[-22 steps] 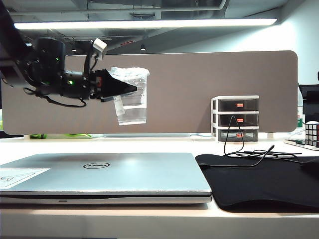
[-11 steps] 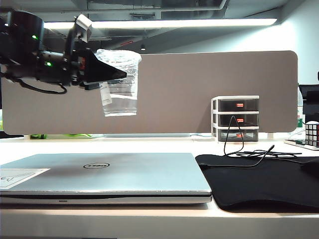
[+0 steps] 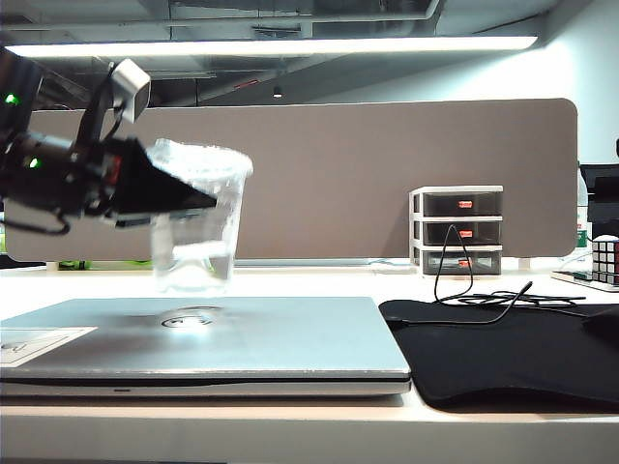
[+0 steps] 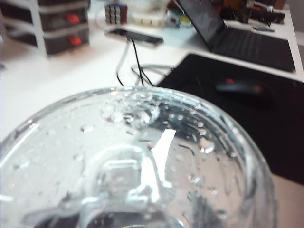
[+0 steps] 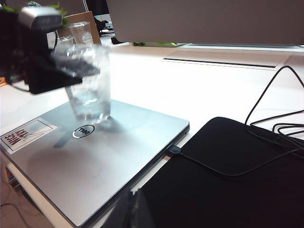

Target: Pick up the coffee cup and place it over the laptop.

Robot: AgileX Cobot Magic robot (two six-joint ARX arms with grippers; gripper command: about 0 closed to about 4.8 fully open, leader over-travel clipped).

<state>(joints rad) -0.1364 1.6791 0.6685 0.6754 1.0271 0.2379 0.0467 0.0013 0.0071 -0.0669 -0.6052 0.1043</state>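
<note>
The left gripper (image 3: 198, 201) is holding the clear, tapered plastic coffee cup (image 3: 196, 222) with its flat lid, its black fingers (image 3: 164, 188) clamped on the upper wall just under the rim. The cup is hanging upright just above the wide, slim silver laptop (image 3: 290, 338), over the round black logo (image 5: 83, 131) near the lid's middle. Whether its base is touching the lid is hard to tell; a thin gap seems to be showing in the exterior view.

The pickup and the carry look done. What seems to be left is setting the cup down, releasing it and drawing the arm clear.

The right gripper's wrist camera is looking across the laptop and the black cloth mat (image 5: 228, 180) lying beside it toward the tabletop's right edge, and its fingers are shut on nothing.
</note>
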